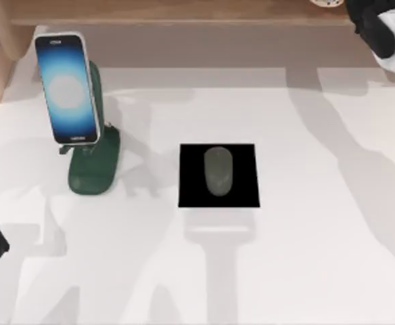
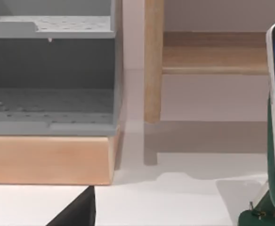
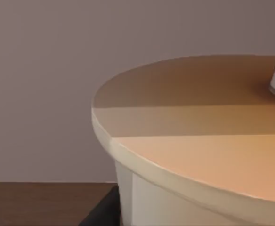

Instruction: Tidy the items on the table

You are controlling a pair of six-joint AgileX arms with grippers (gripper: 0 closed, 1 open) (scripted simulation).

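Mouse (image 1: 218,170): centred on black pad (image 1: 191,193), mid-worktop (image 1: 319,257). Phone (image 1: 67,88): propped on green stand (image 1: 95,172), at 9 o'clock from pad; no legible writing. Both arms parked at edges.

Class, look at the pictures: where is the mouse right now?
In the top view the mouse lies on the black pad near the middle of the table, to the right of the green stand holding the phone.

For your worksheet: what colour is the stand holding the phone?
Dark green stand, clearest in the top view.
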